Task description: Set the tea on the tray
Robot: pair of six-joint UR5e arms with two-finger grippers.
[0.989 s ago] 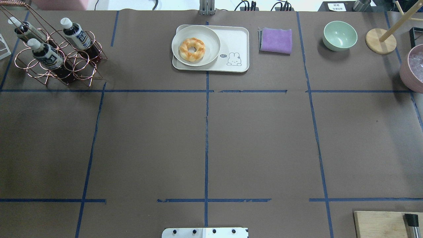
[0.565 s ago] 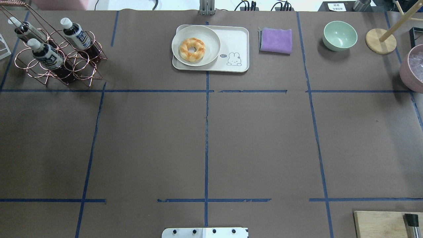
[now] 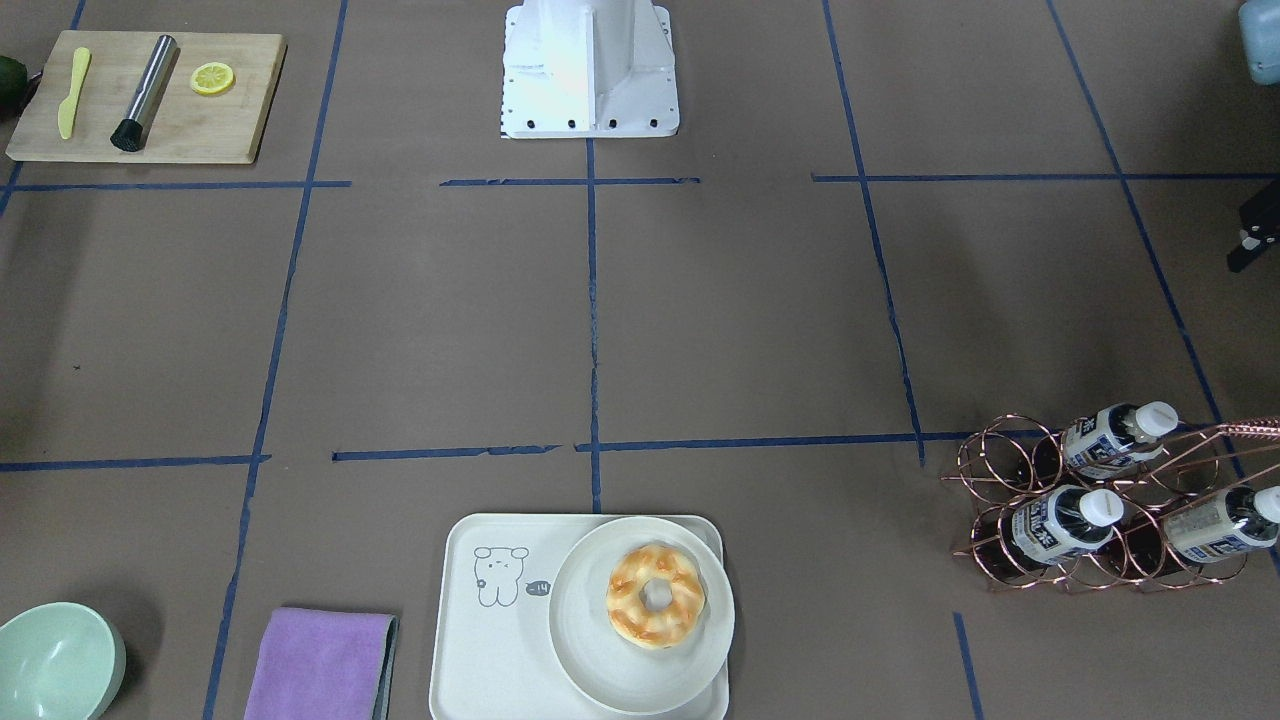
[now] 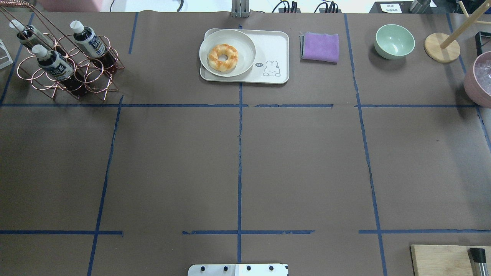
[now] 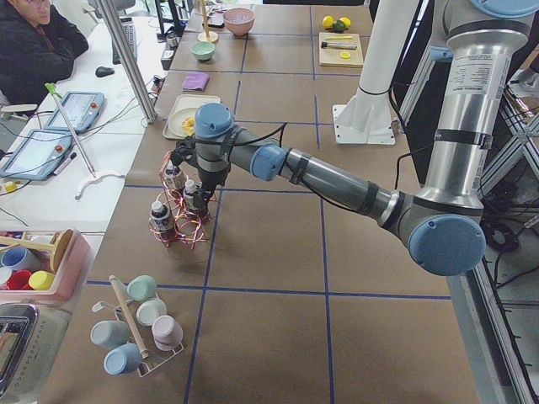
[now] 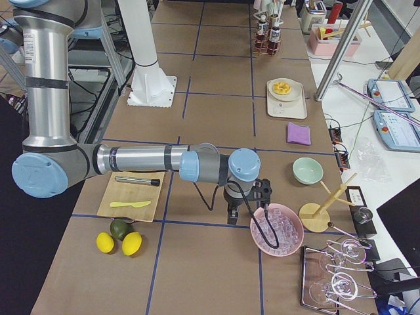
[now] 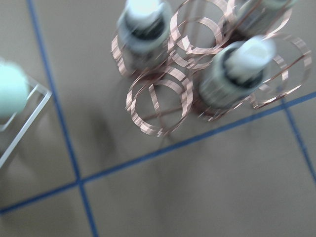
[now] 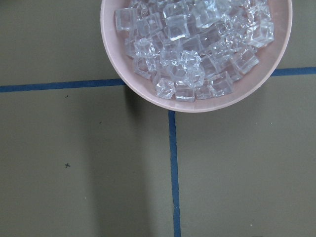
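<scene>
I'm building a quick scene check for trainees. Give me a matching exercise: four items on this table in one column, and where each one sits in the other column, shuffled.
1 tea bottles
2 doughnut
3 ice cubes
4 lemon slice

A wooden cutting board
B pink bowl
C copper wire rack
D round white plate

Pairs: 1-C, 2-D, 3-B, 4-A

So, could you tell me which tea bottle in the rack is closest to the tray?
The rightmost tea bottle in the overhead view; the other two bottles stand farther left, away from the tray.
</scene>
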